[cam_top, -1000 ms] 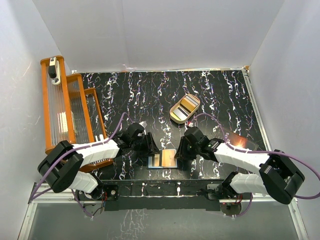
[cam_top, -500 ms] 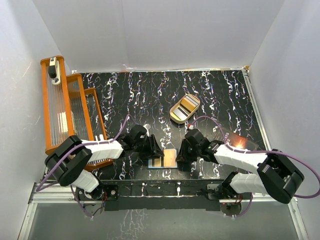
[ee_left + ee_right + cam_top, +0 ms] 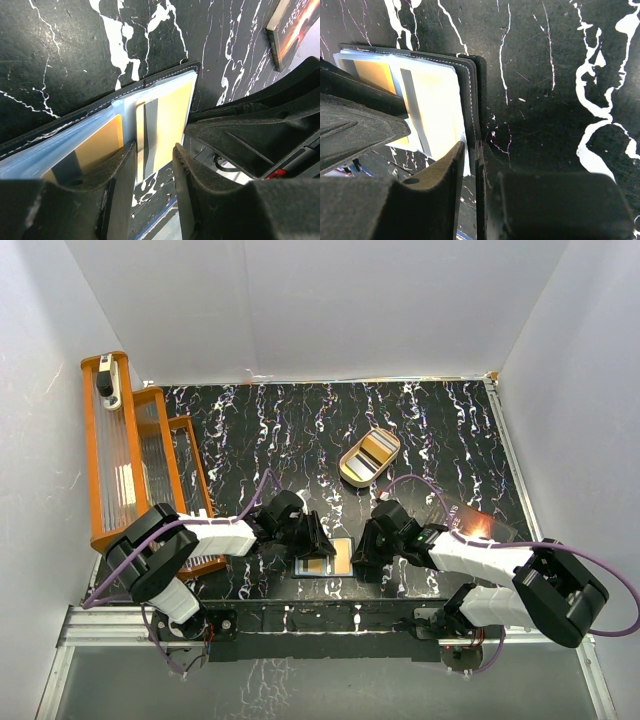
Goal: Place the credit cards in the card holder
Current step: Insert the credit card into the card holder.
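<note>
1. The counter (image 3: 300,430) is a black slab with white marble-style veining, and it looks hard and slick.
2. The orange rack (image 3: 130,450) with clear ribbed panels stands off at the left edge. It isn't in play.
3. The left fingers (image 3: 126,165) are chunky matte black wedges. They sit a narrow gap apart, straddling the striped end of a card, and I can't see them gripping anything. My guess is they're lined up to nudge it in.
4. The right fingers (image 3: 454,165) are closed to a sliver on the holder's stitched right edge. I reckon that's to pin it so it can't skate around.
5. The tan oval tray (image 3: 352,462) sits further back mid-counter with more flat cards (image 3: 372,452) waiting in it.
6. The card holder (image 3: 325,558) lies open and flat near the front edge between both arms. It's black leather-look with clear plastic sleeves inside.
7. The gold card (image 3: 170,125) is thin, glossy plastic with a grey stripe. It lies on the holder's sleeves, and I can't tell if it's fully in a slot.
</note>
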Controlling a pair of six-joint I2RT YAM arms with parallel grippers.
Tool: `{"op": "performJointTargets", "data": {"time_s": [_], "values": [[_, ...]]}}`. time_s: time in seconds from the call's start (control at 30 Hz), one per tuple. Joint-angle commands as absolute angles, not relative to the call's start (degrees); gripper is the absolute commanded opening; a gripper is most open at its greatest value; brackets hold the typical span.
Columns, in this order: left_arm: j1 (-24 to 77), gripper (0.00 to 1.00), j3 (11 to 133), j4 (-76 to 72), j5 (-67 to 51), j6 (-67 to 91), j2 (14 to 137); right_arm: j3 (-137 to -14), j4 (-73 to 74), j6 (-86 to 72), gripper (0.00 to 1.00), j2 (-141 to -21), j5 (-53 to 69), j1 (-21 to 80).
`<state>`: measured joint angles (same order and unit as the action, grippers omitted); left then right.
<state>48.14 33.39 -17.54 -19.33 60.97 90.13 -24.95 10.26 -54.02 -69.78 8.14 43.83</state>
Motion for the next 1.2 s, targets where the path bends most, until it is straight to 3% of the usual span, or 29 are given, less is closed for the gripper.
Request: {"op": "performJointTargets", "data": {"time_s": [0.0, 0.47, 1.17], "values": [[49.33, 0.34, 34.93, -19.38, -19.32, 61.28, 90.35, -25.25, 6.38, -54.44, 0.13, -69.57, 8.31, 44.74], [49.38, 0.49, 35.46, -3.84, -10.01, 58.40, 80.59, -28.54, 16.03, -53.41, 0.21, -63.41, 4.83, 44.80], [44.76, 0.55, 38.89, 13.80, -4.69, 52.89, 72.23, -35.02, 14.44, -58.94, 0.20, -66.77, 5.39, 49.41]]}}
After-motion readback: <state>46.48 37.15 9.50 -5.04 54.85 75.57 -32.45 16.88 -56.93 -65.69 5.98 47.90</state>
